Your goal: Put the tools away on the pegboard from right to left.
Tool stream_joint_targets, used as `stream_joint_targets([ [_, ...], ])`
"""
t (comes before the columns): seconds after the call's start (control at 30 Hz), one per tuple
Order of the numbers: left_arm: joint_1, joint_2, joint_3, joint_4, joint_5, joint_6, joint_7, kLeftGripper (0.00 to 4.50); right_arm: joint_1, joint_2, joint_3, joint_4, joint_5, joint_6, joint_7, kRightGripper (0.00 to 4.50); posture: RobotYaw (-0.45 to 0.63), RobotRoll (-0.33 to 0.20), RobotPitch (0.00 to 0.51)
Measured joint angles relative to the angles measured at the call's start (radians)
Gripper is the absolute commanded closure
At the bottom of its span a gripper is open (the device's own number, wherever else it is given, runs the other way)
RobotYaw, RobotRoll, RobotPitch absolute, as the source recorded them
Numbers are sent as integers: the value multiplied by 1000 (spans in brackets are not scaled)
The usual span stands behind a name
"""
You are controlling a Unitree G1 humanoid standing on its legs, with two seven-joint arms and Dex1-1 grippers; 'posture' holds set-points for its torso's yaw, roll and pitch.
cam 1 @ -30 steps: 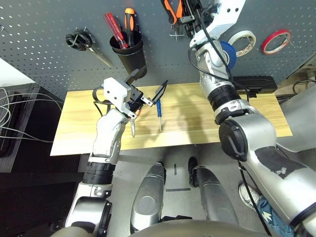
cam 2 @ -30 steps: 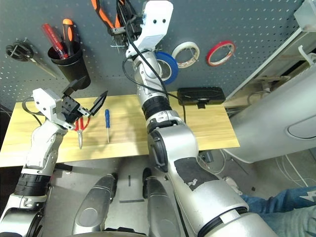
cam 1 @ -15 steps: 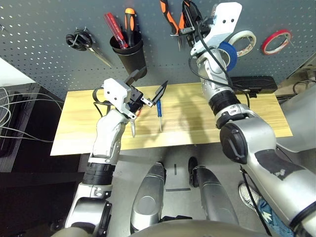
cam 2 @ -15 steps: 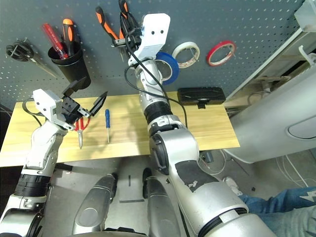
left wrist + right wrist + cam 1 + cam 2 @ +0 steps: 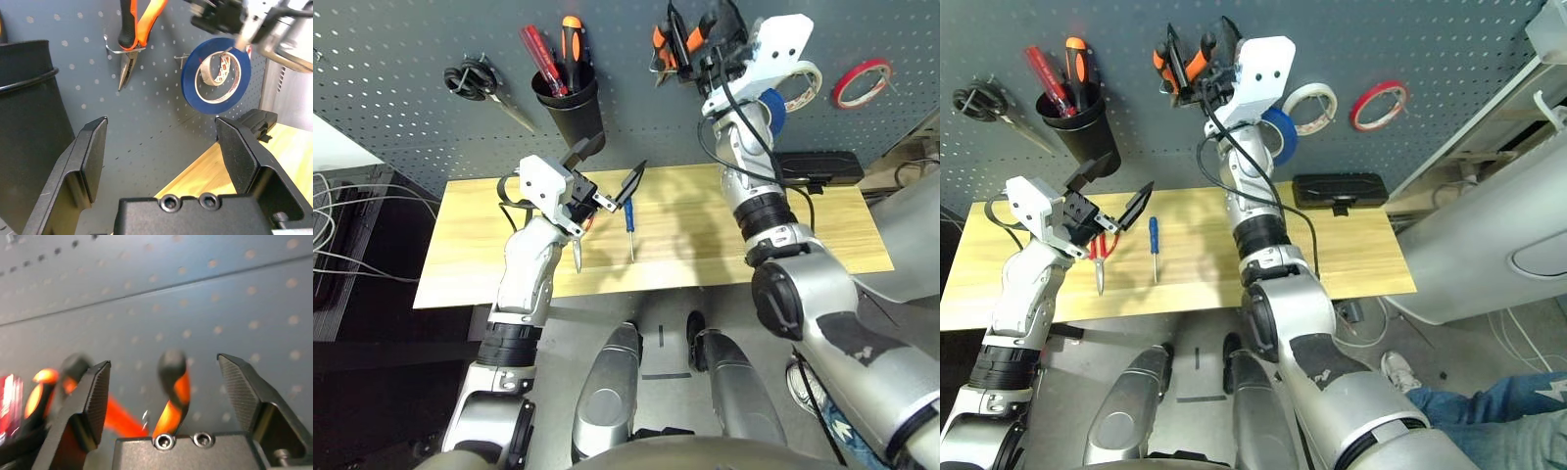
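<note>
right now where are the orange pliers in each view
Left eye: pliers hang top centre on the pegboard.
Right eye: top, left of centre.
Left wrist: on a hook, top.
Right wrist: handles between the jaws.
Shared landmark: blue tape roll.

The dark grey perforated pegboard (image 5: 411,59) carries the orange-and-black-handled pliers (image 5: 131,44), hung nose-down on a metal hook, and just beside them the blue tape roll (image 5: 216,76) on its own hook. The small blue-handled screwdriver (image 5: 628,220) and the red-handled scissors (image 5: 1097,257) lie flat on the worktop (image 5: 705,230), near each other
</note>
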Motion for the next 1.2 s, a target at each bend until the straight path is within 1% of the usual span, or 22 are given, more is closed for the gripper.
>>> stream_joint_targets([
  [0.1,-1,5,-7,10,7,2,-11,0,95,-21,46,-188,32,133,60,56,241,0,289],
  [0.13,-1,6,-7,11,8,2,-12,0,102,-24,49,-203,34,144,65,56,240,0,288],
  [0.2,-1,12,-18,23,19,1,-21,0,141,-56,69,-293,45,203,97,56,234,0,288],
  [0.37,-3,14,-28,60,45,-5,-28,0,196,-108,94,-382,48,283,149,56,229,0,285],
  [0.6,-6,21,-42,95,75,-10,-38,0,235,-138,122,-385,46,356,185,56,231,0,277],
  [0.8,-8,32,-64,137,105,3,-42,0,268,-140,123,-351,46,450,182,56,233,0,272],
  [0.97,-19,35,-80,177,130,43,-38,0,313,-145,128,-318,41,493,184,56,233,0,271],
  [1.2,-53,32,-114,300,201,168,-9,0,388,-192,147,-262,16,529,221,56,232,0,280],
])
